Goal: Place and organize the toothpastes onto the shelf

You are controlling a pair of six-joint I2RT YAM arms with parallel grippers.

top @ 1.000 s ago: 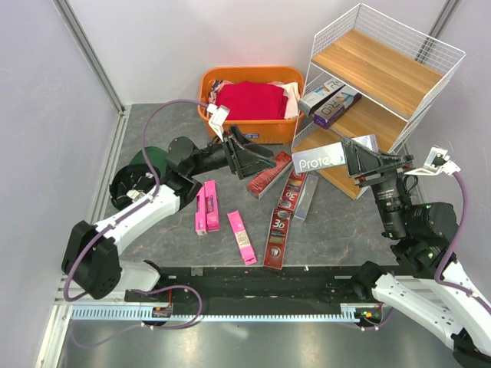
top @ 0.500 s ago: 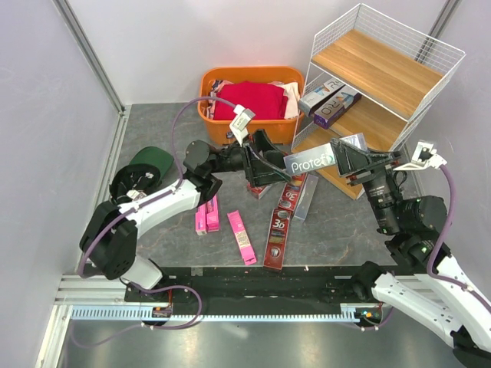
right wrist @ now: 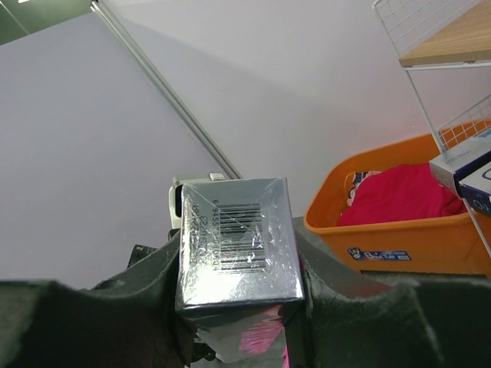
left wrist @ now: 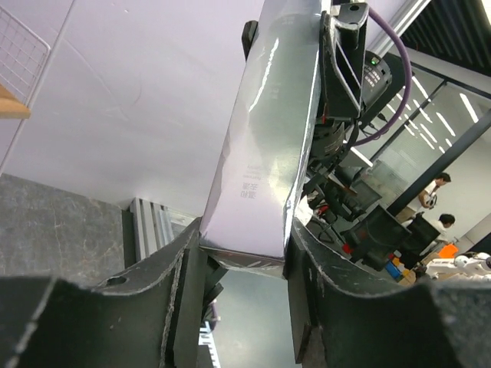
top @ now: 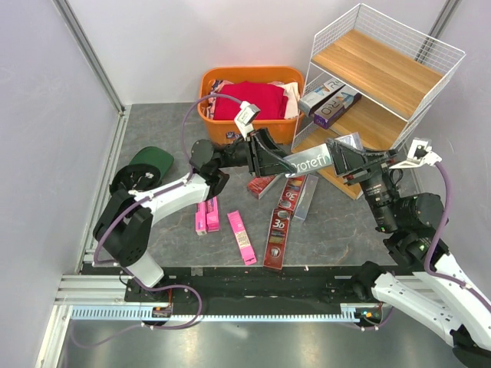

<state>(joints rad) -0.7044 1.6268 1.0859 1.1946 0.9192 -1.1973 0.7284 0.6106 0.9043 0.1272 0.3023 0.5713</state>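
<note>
A silver-grey toothpaste box hangs in the air between both arms, in front of the shelf. My left gripper is shut on its left end; in the left wrist view both fingers press the sides of the box. My right gripper is shut on the other end, where the barcode face shows between its fingers. Two boxes lie on the shelf's middle board. On the table lie pink boxes, another pink one and dark red ones.
An orange basket with red clothes stands behind the left arm, close to the shelf's left side. A dark green object sits at the table's left. Another silver box lies beside the red ones under the held box.
My left gripper has swung right to the free end of the silver box and closed on it. The right arm brought the box slightly left.
</note>
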